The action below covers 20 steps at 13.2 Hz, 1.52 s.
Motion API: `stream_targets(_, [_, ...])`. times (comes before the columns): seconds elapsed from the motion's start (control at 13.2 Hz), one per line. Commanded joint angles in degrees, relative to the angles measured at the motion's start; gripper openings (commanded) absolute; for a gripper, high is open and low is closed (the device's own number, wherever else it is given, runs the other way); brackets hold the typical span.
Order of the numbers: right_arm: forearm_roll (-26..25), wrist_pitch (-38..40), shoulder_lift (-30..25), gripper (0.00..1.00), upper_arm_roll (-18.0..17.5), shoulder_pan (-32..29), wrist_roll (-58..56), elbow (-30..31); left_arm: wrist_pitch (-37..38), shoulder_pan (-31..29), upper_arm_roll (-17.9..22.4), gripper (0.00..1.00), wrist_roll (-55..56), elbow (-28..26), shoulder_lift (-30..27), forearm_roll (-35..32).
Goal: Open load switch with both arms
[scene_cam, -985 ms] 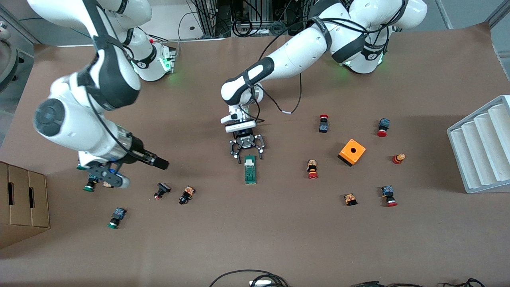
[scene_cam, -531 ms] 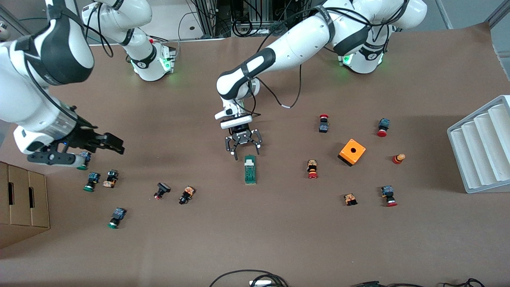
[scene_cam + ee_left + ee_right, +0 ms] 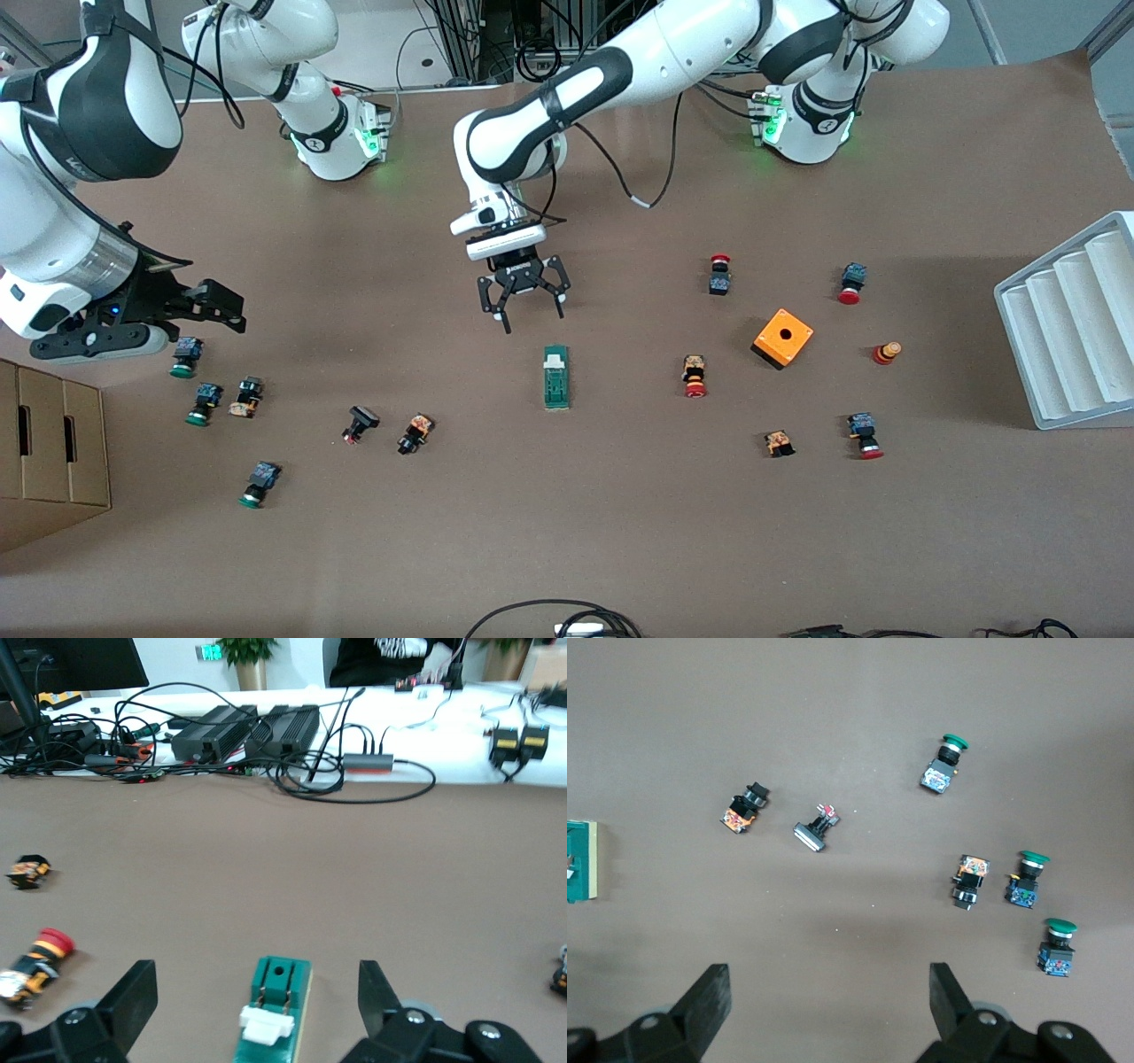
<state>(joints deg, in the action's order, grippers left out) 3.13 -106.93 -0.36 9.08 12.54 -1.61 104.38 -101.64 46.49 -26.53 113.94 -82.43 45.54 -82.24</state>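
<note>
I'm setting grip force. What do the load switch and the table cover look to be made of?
Load switch: apparently hard moulded plastic, dark green with a slight sheen, and a matt white tab at one end. Table cover: looks like matt brown paper or thin card, flat and without glare; it could also be a fabric sheet.

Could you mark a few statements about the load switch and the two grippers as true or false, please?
1. The load switch lies flat on the table, held by neither gripper. True.
2. The left gripper is shut on the load switch. False: it is open, up over bare table by the switch's white-tab end.
3. The right gripper is open, over the right arm's end of the table. True.
4. The orange cube sits on top of the load switch. False: it stands apart, toward the left arm's end.
</note>
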Motion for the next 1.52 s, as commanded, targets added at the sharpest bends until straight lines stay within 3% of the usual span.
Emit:
stream_targets(0.0, [-1.11,-1.96,-1.92,1.0,0.59,1.17,-1.03,2.49,-0.75,-0.26,0.34,1.0,-8.1,-0.98,-5.1,6.28])
stream_targets(0.45, [-1.81,-2.24,-3.41,1.0,1.73,2.66,4.86,1.97,-0.66,-1.57,0.6,1.0,-25.67,-0.63,-11.87,16.66])
stream_targets(0.61, [-1.46,-2.14,-3.68,1.0,4.45,2.84,3.98,2.06,-0.66,-2.54,0.69,1.0,-31.22,-0.63,-13.72,19.82])
stream_targets(0.91, [-1.64,-3.02,-3.42,1.0,6.39,2.93,-4.19,2.23,-1.18,-4.91,0.69,1.0,-38.94,-0.45,-17.49,24.3])
stream_targets(1.44, [-1.99,-4.34,-3.24,1.0,6.48,2.93,-4.72,2.41,-3.56,-12.2,1.04,1.0,-56.26,-0.1,-25.93,37.75])
